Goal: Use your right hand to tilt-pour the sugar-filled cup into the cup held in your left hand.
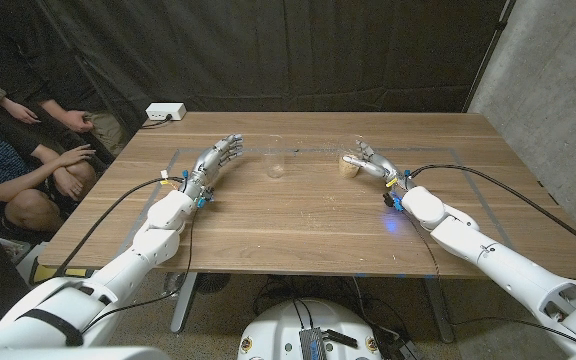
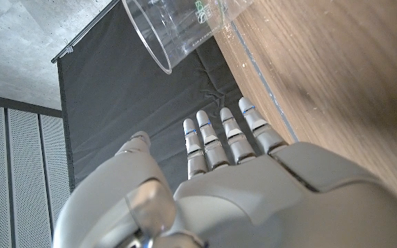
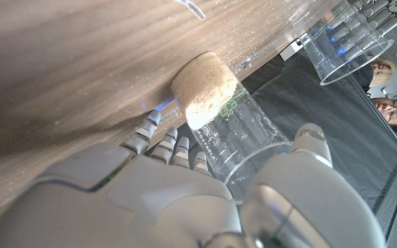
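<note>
The right hand (image 1: pixel 371 160) has its fingers spread around the sugar-filled cup (image 1: pixel 349 163), which stands on the wooden table (image 1: pixel 308 225) between thumb and fingers, though I cannot tell whether they actually touch it. The left hand (image 1: pixel 215 160) is open and holds nothing, with the empty clear cup (image 1: pixel 275 158) standing just beyond its fingertips, so the receiving cup is not yet in hand. I'd worry that the thin plastic buckles or slips if squeezed unevenly, spilling sugar, and that a pour begun before the left hand grips its cup would miss.
</note>
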Action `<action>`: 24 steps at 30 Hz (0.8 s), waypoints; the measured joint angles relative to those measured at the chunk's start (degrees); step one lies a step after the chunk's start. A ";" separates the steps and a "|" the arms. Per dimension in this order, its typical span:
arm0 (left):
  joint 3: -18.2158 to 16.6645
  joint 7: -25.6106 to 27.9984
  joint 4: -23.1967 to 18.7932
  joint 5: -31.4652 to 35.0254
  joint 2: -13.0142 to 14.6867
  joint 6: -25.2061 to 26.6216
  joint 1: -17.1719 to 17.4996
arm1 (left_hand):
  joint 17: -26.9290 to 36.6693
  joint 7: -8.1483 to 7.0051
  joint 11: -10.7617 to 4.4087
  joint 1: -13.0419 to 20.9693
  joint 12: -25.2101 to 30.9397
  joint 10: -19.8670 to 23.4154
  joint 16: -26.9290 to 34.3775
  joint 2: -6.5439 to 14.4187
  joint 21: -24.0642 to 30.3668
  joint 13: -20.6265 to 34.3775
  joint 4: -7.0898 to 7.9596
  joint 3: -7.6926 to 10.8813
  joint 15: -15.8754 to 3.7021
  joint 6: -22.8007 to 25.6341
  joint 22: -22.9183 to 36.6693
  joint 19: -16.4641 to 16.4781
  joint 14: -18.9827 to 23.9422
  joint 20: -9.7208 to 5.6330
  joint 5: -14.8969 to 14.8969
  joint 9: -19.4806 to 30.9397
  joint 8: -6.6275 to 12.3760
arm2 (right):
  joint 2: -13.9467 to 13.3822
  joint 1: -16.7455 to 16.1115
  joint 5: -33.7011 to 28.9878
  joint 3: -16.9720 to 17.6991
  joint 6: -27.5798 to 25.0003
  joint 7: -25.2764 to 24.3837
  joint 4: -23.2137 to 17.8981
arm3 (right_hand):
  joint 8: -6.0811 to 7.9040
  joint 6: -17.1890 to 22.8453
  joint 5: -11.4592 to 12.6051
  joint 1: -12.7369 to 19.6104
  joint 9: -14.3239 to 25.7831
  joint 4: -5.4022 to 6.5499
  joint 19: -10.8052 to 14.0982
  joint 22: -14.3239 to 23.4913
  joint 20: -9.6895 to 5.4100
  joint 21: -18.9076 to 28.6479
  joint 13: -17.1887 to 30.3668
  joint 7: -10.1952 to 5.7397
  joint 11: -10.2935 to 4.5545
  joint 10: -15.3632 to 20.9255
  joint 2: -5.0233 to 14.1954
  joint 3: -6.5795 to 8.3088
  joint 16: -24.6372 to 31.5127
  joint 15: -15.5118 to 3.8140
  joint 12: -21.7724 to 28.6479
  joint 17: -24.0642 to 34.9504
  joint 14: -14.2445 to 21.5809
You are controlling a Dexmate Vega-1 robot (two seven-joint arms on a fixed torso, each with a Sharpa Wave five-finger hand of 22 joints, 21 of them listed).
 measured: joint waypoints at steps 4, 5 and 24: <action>-0.07 -0.85 1.61 -0.24 -0.33 -0.58 -0.92 | 0.00 0.00 0.00 -0.01 0.00 0.00 0.00 -0.01 0.00 0.00 0.00 0.00 0.00 0.00 0.00 0.00 0.00 0.00 0.00 0.00 0.00 | 0.60 0.35 0.03 -0.19 -0.34 -0.35 0.28 | 0.00 -0.15 0.00 0.00 0.00 0.00 0.09 0.09 0.08 -0.26 -0.08 0.15 0.00 0.00 0.00 0.00 0.00 0.00 0.23 0.00 0.00; -0.07 -1.06 1.61 -0.27 -0.33 -0.67 -0.92 | 0.00 0.00 0.00 -0.01 0.00 0.00 0.00 -0.01 0.00 0.00 0.00 0.00 0.00 0.00 0.00 0.00 0.00 0.00 0.00 0.00 0.00 | 0.76 0.43 0.03 -0.24 -0.34 -0.35 0.36 | 0.00 -0.20 0.00 0.00 0.00 0.00 0.09 0.17 0.08 -0.41 -0.17 0.20 0.01 0.02 0.00 0.00 0.00 0.00 0.23 0.00 0.00; 0.04 -3.80 8.63 -0.67 -2.39 -2.62 -4.74 | -0.29 0.00 0.20 -0.46 0.00 0.20 0.00 -0.46 -0.25 0.00 -0.24 0.24 0.00 0.00 0.00 0.00 0.00 0.00 0.00 0.01 0.00 | 3.25 0.66 0.11 -0.94 -0.50 -3.52 1.90 | 1.12 0.47 0.00 1.43 0.01 -0.42 1.59 0.11 0.08 -0.65 -0.09 -0.47 -2.53 3.00 1.63 0.45 2.06 -0.45 2.32 0.48 4.05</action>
